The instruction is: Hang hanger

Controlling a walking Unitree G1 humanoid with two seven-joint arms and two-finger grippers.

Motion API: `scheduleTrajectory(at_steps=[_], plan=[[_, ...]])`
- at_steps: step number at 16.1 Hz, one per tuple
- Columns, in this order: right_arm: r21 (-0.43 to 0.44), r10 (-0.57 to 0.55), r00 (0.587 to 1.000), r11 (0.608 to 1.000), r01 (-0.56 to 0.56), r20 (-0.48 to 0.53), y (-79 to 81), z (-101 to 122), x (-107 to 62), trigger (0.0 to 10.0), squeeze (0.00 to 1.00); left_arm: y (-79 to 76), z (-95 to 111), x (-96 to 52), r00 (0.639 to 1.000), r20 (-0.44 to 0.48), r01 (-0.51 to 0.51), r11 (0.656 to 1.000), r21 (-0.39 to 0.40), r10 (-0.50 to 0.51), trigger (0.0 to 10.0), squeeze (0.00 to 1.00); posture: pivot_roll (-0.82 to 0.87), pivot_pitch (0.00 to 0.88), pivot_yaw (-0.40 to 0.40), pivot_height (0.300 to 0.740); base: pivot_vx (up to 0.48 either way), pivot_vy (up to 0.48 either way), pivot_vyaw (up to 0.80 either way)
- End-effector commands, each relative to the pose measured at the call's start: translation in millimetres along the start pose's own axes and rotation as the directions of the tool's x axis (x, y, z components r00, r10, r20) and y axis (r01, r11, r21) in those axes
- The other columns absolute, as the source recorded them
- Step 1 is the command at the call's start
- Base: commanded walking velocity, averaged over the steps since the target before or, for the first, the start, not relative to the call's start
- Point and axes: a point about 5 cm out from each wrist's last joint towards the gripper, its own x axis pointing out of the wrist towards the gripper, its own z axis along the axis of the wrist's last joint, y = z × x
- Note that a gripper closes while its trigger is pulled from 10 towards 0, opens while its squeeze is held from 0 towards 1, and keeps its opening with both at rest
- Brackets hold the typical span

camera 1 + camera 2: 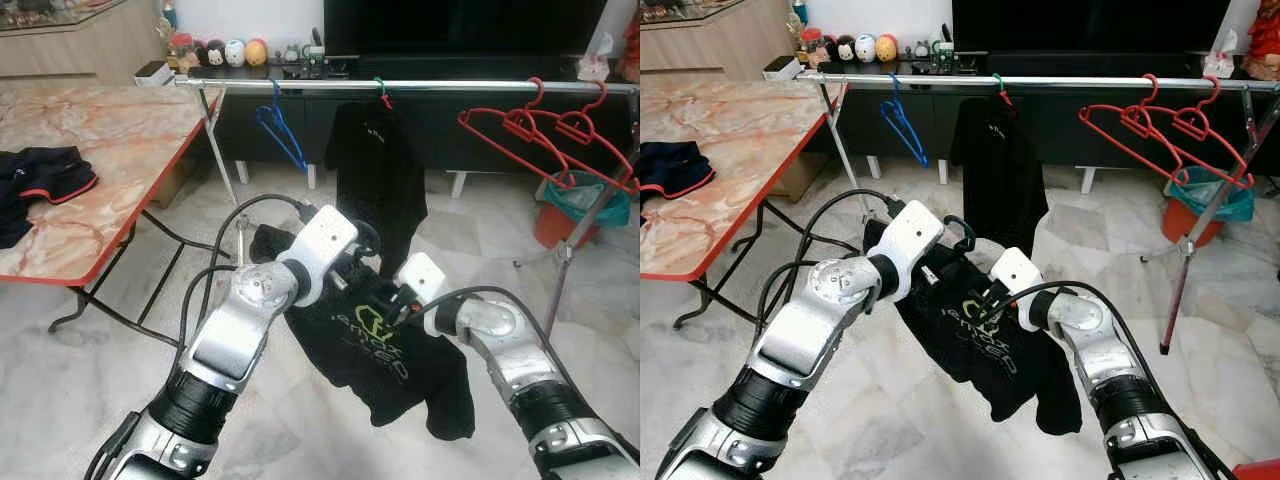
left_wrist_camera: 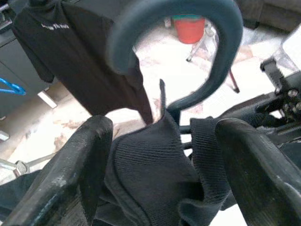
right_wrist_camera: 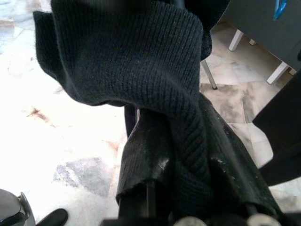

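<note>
A black T-shirt (image 1: 385,350) with a green logo hangs between my two grippers, low in front of the clothes rail (image 1: 420,87). My left gripper (image 1: 355,255) is open around the collar, where a dark hanger hook (image 2: 221,56) rises out of the bunched fabric between the fingers (image 2: 80,165). My right gripper (image 1: 395,305) is shut on a fold of the same shirt (image 3: 141,61). The rail carries a blue hanger (image 1: 280,125), another black shirt (image 1: 378,170) on a green-hooked hanger, and two red hangers (image 1: 545,135).
A marble-patterned folding table (image 1: 110,140) with dark clothes (image 1: 40,175) stands at my left. An orange bucket (image 1: 565,215) sits behind the rail's right leg (image 1: 575,240). A dark TV cabinet (image 1: 480,120) runs behind the rail. The floor is pale tile.
</note>
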Motion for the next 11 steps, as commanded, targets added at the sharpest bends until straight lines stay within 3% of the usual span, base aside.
scheduleTrajectory(at_steps=[1, 7, 11], plan=[[-0.032, 0.005, 0.999, 0.999, -0.003, 0.054, 0.0, 12.1, 2.3, 10.0, 0.00, 2.7, 1.1, 1.8, 0.999, -0.009, -0.034, 0.998, 0.051, 0.034, 10.0, 0.00, 0.01, 0.000, 0.071, 0.719, 0.000, 0.000, 0.00], [-0.034, 0.013, 0.998, 0.999, -0.011, 0.057, 1.3, 12.2, 2.3, 10.0, 0.00, 3.3, -8.3, 5.7, 0.994, -0.037, -0.098, 0.988, 0.117, 0.103, 10.0, 0.00, 0.01, 0.000, 0.070, 0.719, 0.000, 0.000, 0.00], [-0.034, 0.016, 0.998, 0.999, -0.014, 0.059, 1.5, 12.8, 2.6, 10.0, 0.00, 7.1, -7.1, 7.3, 0.989, -0.021, -0.142, 0.986, 0.084, 0.144, 10.0, 0.00, 0.01, 0.000, 0.070, 0.719, 0.000, 0.000, 0.00]])
